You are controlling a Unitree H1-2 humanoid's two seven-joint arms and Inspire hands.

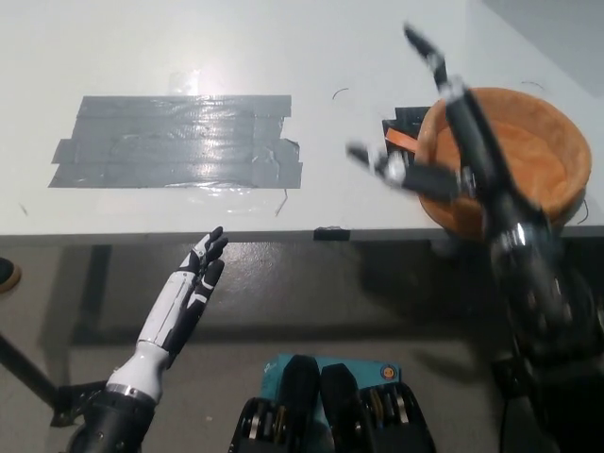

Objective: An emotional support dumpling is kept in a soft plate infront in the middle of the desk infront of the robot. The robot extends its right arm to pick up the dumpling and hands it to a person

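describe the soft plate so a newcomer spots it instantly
On the white desk, look to the robot's right end, at the front edge. The soft plate sits there: a round, orange, plush bowl shape, partly behind the black right hand. Nothing else on the desk is orange and round.
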